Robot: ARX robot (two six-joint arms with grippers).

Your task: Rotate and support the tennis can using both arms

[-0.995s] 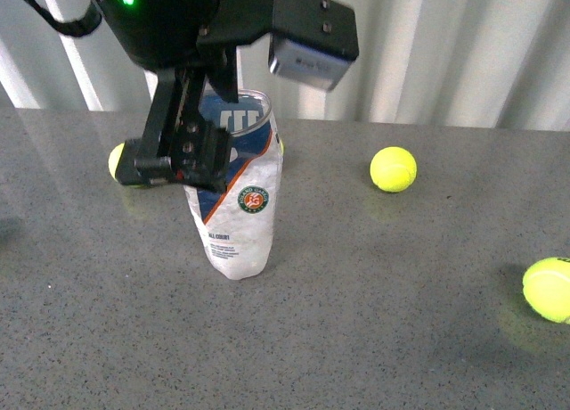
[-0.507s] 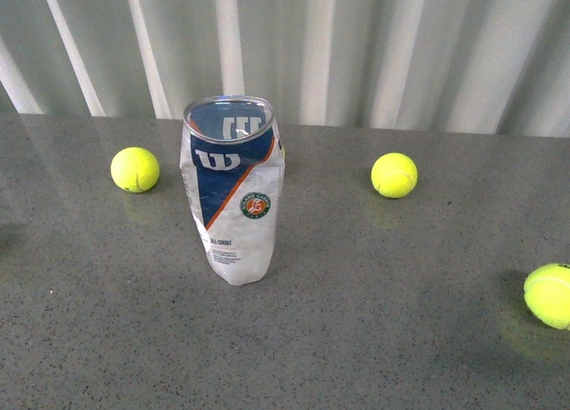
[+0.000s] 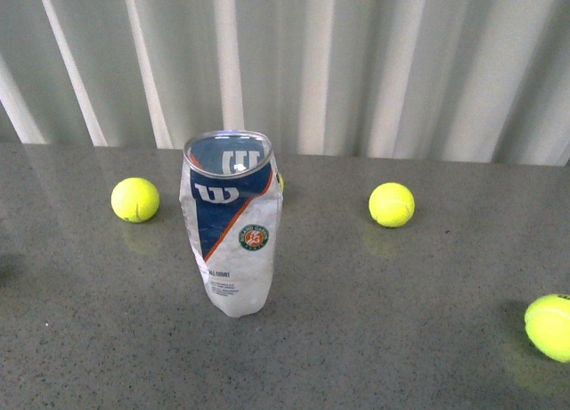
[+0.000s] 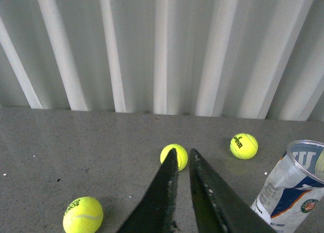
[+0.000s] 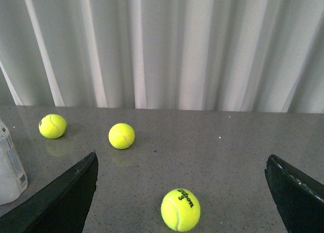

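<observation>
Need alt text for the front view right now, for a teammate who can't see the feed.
A Wilson tennis can stands upright and open-topped on a grey table, with no arm touching it or in view. Yellow-green tennis balls lie around it: one to its left, one to its right, one at the right edge.

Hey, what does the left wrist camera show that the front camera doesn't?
Only the left wrist view shows the left gripper, its flat black fingers nearly together, holding nothing. Only the front view shows the whole clear plastic Wilson tennis can upright down to its base; the wrist view cuts it off. Both show the can's open rim, yellow-green tennis balls, the grey table and the white curtain.
</observation>
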